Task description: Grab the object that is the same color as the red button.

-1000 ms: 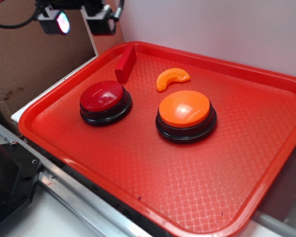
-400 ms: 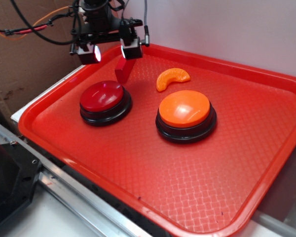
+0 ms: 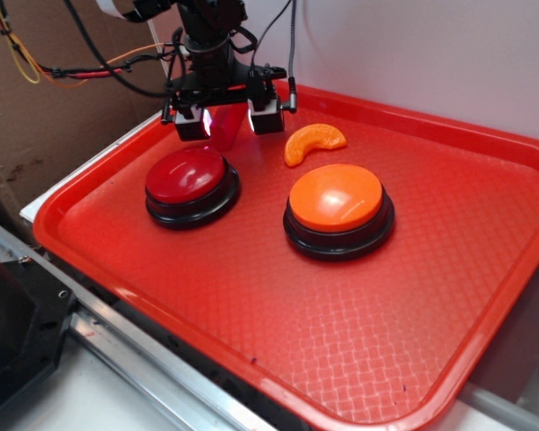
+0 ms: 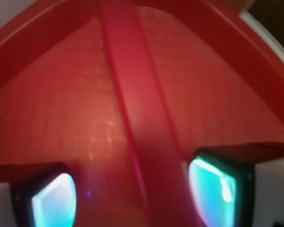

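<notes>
Between tool fingers, block runs lengthwise toward tray rim

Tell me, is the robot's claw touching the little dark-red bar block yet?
Cannot tell. In the wrist view the small dark-red bar block runs between the gripper fingers, with a gap left but none clear right.

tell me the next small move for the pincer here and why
Probably lower a little more, then close. The pincer is open, straddling the dark-red block, which runs between its two fingers in the wrist view. No contact shows yet, and the red button sits close in front.
</notes>
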You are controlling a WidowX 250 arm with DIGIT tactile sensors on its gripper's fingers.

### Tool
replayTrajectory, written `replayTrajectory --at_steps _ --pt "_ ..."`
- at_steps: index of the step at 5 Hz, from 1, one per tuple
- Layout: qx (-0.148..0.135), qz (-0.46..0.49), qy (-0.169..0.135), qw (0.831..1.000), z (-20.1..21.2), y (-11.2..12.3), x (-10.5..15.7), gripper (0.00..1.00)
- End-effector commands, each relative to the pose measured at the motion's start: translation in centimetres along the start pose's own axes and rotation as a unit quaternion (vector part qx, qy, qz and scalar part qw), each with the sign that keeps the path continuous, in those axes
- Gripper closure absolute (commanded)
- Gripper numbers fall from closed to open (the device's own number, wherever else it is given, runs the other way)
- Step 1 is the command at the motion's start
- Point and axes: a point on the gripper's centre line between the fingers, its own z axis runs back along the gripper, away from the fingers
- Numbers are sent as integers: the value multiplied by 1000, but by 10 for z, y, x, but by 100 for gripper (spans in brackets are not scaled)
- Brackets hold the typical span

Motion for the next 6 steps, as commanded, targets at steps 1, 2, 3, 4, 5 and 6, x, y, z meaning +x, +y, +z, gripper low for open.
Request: replayTrajectory --at_steps 1,2,3,4,5,6 --pt "-16 17 -13 1000 3 7 24 100" --pt "-14 17 17 1000 10 10 23 100" --pt "13 -29 52 998 35 8 22 100" --pt "36 -78 46 995 68 1 12 100" --pt "17 -160 58 985 98 -13 -9 100" --pt "-20 -223 82 971 133 -23 -40 100"
